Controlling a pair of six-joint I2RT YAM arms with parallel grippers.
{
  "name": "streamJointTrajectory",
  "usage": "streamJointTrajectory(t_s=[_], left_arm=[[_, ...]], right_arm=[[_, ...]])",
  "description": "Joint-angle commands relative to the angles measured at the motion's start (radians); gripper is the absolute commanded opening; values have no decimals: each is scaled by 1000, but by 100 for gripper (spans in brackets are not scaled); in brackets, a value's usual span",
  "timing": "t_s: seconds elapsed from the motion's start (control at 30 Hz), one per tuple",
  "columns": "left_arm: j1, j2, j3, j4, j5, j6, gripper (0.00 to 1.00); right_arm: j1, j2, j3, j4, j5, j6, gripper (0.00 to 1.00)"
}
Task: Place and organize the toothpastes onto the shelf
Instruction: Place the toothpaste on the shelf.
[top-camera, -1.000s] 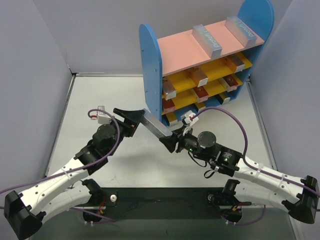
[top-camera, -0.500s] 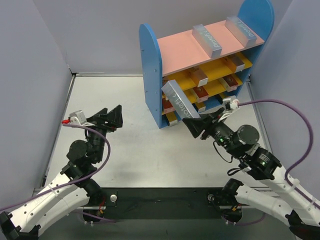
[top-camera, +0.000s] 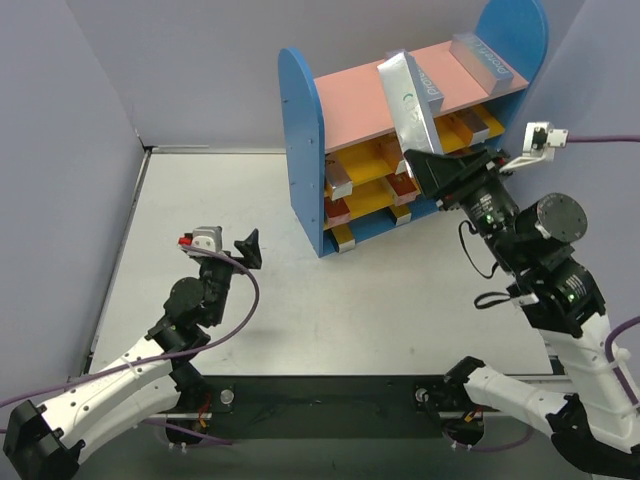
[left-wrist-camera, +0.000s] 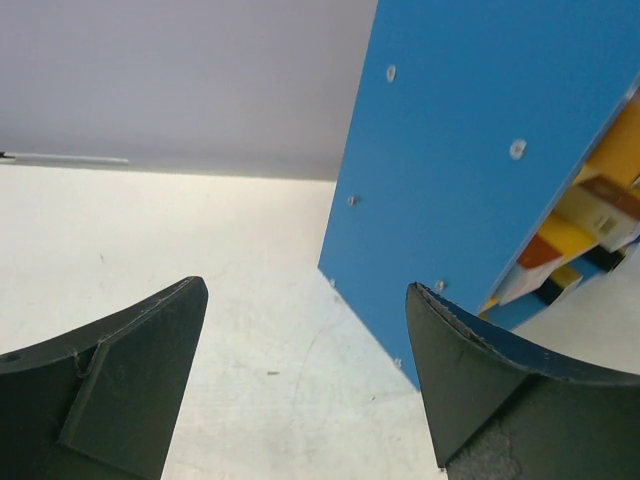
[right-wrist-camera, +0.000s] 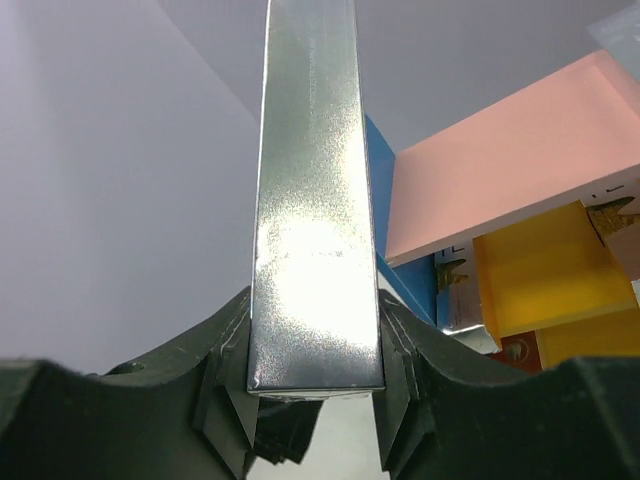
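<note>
While the left gripper (left-wrist-camera: 305, 292) gapes, the wrist view shows the right gripper (right-wrist-camera: 315, 345) clamping a toothpaste (right-wrist-camera: 312, 190).

top camera's up high behind the arm bases (top-camera: 450, 400), looking down on the shelf (top-camera: 302, 140) from its open front. left wrist camera sits low, near the shelf's blue side panel (left-wrist-camera: 450, 180), facing it. right wrist camera peers up along a silver toothpaste box (right-wrist-camera: 315, 200) at the shelf's pink top board (right-wrist-camera: 520, 160). all three share the shelf.
</note>
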Motion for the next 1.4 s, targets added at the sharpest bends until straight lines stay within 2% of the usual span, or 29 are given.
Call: streamJointTrajectory(t_s=[0.0,0.07,0.23,0.47,0.63,0.77,0.93,1.03,1.07,1.17,1.37], left_arm=[[7,23,-49,80,56,83,92],[7,45,-66,92,73,88,92],[7,89,-111,140,93,122,92],[32,151,-88,175,133,168,92],[79,166,-82,164,176,99,92],[118,174,-77,161,204,33,92],[125,178,-77,163,216,14,92],[125,183,-77,163,217,11,92],[125,184,-77,163,219,8,92],[125,187,-77,163,222,2,92],[127,187,-79,161,222,-3,92]], right_arm=[[-147,111,105,24,-136,174,5],[-230,181,146,26,-226,278,6],[-275,339,229,29,-302,367,6],[-276,494,286,76,-386,496,8],[-267,572,311,108,-435,584,8],[-232,603,334,99,-447,592,15],[-193,611,331,92,-444,592,19],[-178,606,329,70,-434,562,31],[-175,605,328,58,-426,549,39],[-175,593,314,59,-414,530,54],[-170,573,340,-54,-365,431,73]])
